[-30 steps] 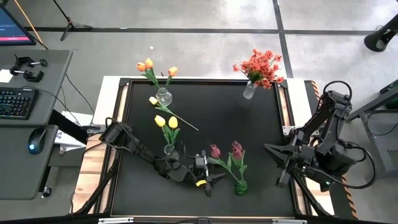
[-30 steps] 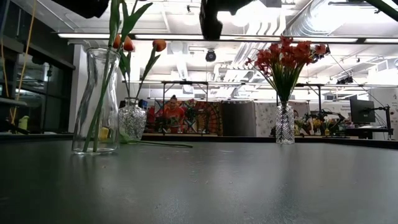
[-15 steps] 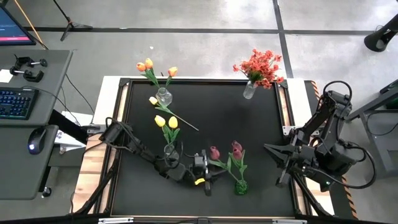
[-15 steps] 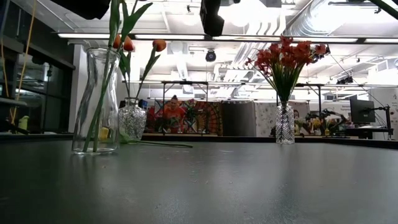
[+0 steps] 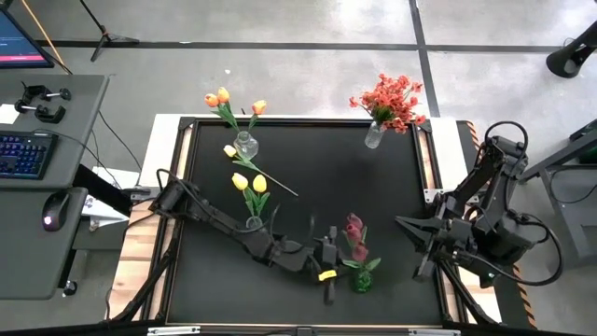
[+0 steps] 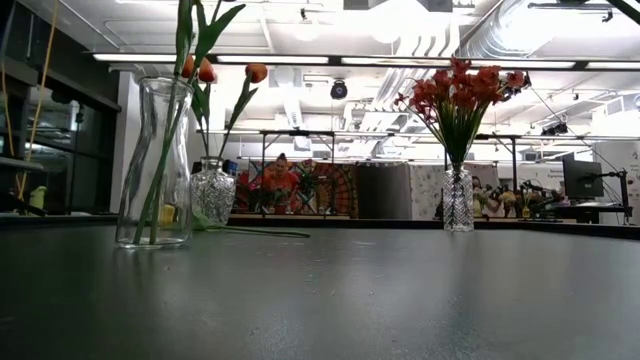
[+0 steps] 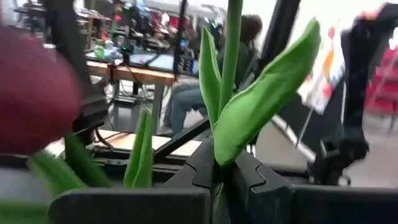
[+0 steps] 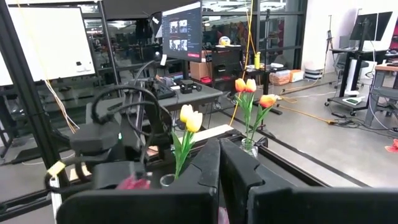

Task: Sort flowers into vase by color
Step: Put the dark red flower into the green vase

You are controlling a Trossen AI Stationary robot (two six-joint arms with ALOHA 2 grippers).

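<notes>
The left arm (image 5: 224,224) reached low across the near part of the black table (image 5: 317,177), stretched from its base at the near left toward the near middle. The left gripper (image 5: 328,261) sat just left of the dark pink tulips (image 5: 355,233), whose stems ran down into a vase (image 5: 361,280) at the table's near edge. In the left wrist view the two dark fingers (image 7: 245,177) were clenched on a green stem (image 7: 231,50) that rose straight up between them, with long leaves spreading on both sides and a blurred dark pink head (image 7: 34,93) close by. The gripped stem belonged to the pink tulip group; whether its foot was inside the vase could not be told.

The right arm (image 5: 485,215) waited folded off the near right edge of the table, and the right gripper (image 8: 219,171) was closed on nothing, its fingers pressed together.

Two yellow tulips (image 5: 250,182) stood in a clear vase (image 5: 254,224) left of centre, beside the left arm. One more yellow tulip (image 5: 230,151) lay loose on the table, its stem slanting toward the middle. Orange tulips (image 5: 224,98) stood in a glass vase (image 5: 245,145) at the far left. The red-orange blossom spray (image 5: 392,98) stood in its vase (image 5: 374,136) at the far right, well apart from both grippers
</notes>
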